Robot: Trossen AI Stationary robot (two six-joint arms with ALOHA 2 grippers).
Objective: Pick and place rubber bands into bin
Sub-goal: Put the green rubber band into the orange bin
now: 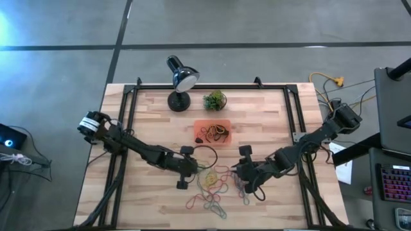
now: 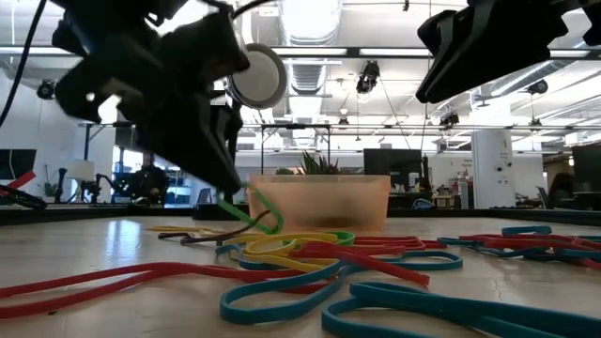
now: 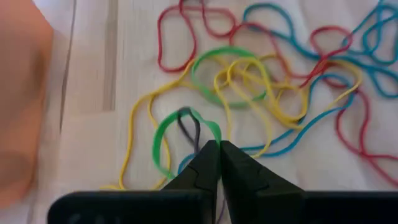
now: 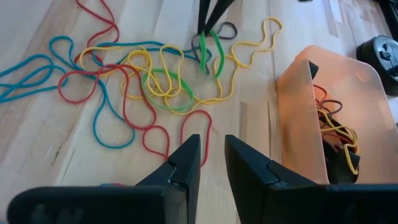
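A large open lab or workshop is indicated by a polished concrete floor, exposed ceiling ducts, distant monitors and a framed wooden counter.

Bright ceiling lights glare; foreground rubber bands blurred.

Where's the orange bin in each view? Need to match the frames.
High view: the bin sits just above table centre, below the plant.
Low view: bin at mid-frame, at the back behind the bands, right of the left hand.
Left wrist view: blurred orange mass at the picture's left edge.
Right wrist view: bin at right, bands inside.
Shared landmark: the green band pinched by the left hand.
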